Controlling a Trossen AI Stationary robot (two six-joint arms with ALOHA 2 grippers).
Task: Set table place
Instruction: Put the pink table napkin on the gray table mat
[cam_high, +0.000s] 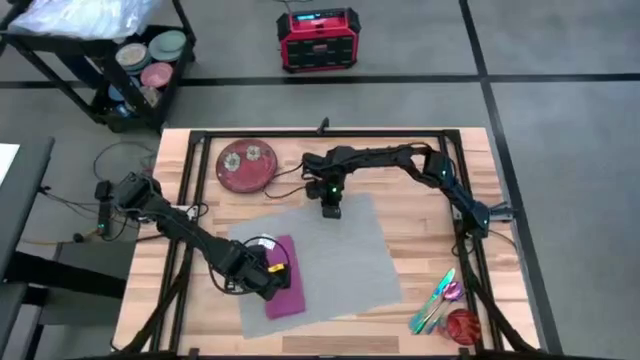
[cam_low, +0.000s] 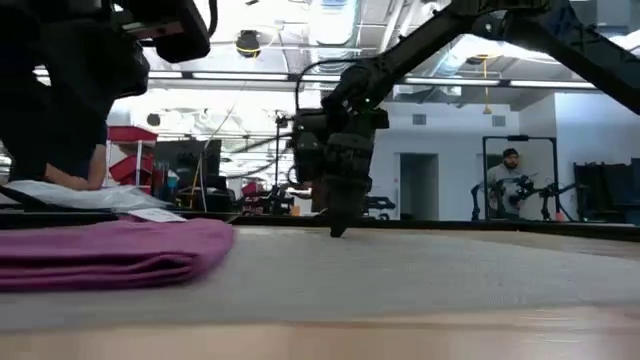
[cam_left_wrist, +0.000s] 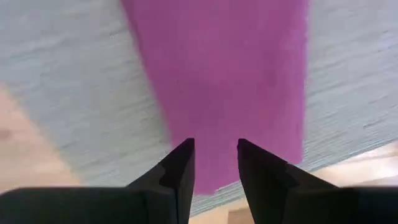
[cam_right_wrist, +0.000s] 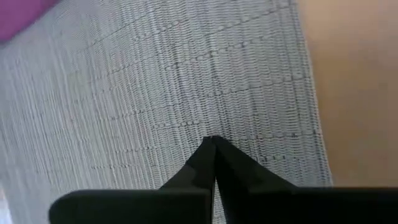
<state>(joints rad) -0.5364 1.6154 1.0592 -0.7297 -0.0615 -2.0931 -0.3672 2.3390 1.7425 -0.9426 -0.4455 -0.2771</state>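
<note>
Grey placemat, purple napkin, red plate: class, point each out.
grey placemat (cam_high: 350, 250), high view, bare middle.
purple napkin (cam_high: 288, 292), high view, lower half.
red plate (cam_high: 246, 166), high view, its centre.

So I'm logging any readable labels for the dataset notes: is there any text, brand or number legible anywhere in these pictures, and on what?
None can be read.
Red box on the floor beyond the table: its small lit display is too blurred to read.

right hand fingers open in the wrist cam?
No. In the right wrist view the right hand has its two fingers pressed together to a point, resting on the grey placemat.
</note>
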